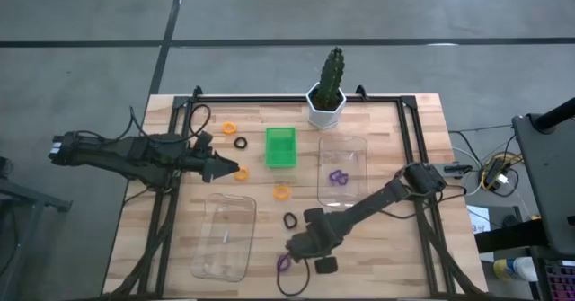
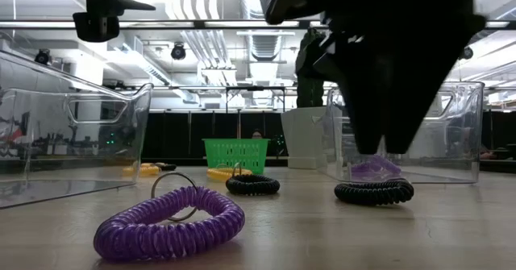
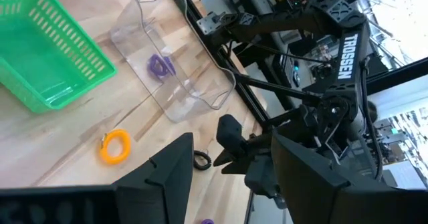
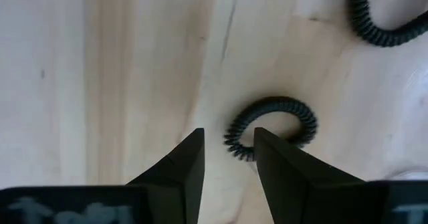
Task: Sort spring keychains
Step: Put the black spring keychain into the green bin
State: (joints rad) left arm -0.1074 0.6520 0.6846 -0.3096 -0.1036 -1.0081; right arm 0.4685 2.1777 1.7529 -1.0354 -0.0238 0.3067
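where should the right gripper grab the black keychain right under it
Pinch across the near arc of the black keychain, from straight above: it lies flat as an open ring, so one finger of the right gripper drops inside, one outside.

Overhead: whole tabletop [image 1: 377,247]. Low: level, near purple ring [image 2: 169,222]. Wrists: close, downward. Shared: green tray [image 1: 280,146].

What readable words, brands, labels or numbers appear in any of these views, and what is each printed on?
"TROSSEN": white letters running down the dark right robot arm, seen in the left wrist view.
No other text is readable: none shows on the green plastic basket, the clear plastic boxes, the white cactus pot or the coiled keychains.
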